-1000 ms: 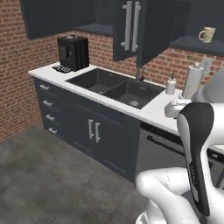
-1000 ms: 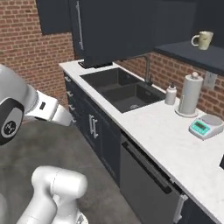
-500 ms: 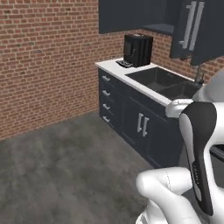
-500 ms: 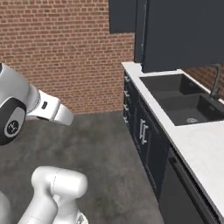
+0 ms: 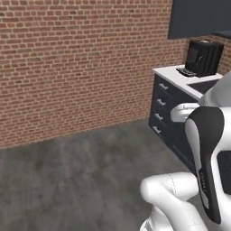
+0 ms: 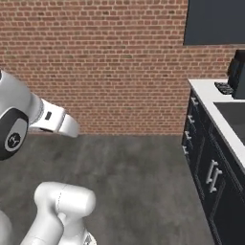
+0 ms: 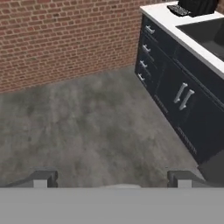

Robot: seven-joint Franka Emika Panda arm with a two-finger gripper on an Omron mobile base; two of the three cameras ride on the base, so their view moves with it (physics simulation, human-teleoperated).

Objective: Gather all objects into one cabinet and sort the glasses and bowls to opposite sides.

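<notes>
Base swung left since a second ago: brick wall (image 5: 81,63) and floor (image 7: 87,127) faced, worktop (image 6: 210,91) at right edge. End effector (image 7: 109,181) spread wide, empty. Mugs, bowls no longer seen; gathering unstarted.

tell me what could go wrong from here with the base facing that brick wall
The base cameras face the red brick wall with no mugs or bowls in sight, so time may be lost finding them. The dark slate-grey base cabinets stand close on the right; a swing could clip them. The open gripper holds nothing.
</notes>
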